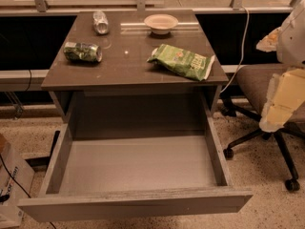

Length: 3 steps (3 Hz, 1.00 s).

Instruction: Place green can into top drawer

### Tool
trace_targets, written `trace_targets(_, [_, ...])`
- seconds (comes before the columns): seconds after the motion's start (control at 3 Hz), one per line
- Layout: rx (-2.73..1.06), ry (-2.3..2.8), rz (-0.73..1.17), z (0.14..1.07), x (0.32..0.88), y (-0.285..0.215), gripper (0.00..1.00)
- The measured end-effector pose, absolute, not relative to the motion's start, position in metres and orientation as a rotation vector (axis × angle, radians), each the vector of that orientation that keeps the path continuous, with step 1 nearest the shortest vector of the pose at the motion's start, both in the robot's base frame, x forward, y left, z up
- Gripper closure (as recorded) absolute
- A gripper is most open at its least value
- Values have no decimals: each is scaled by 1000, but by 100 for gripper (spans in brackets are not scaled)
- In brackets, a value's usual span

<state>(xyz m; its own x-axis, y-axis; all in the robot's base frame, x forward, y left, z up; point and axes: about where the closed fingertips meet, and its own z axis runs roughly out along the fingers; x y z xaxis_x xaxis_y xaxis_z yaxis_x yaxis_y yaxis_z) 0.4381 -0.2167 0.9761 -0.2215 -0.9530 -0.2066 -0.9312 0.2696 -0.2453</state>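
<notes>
The green can lies on its side on the left part of the brown desk top. The top drawer is pulled fully open below the desk, and its grey floor holds nothing. My gripper shows as a pale yellow and white shape at the right edge of the view. It is beside the desk, far to the right of the can and above the office chair. It holds nothing that I can see.
A plain silver can lies at the back left of the desk. A white bowl stands at the back middle. A light green chip bag lies at the right. An office chair stands to the right and a box on the floor at the left.
</notes>
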Motion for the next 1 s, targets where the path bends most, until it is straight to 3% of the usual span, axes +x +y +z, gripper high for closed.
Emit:
trace_targets(0.33, [-1725, 2232, -98, 976, 438, -217, 0])
trace_targets(1.0, [-1726, 2115, -125, 976, 503, -168, 0])
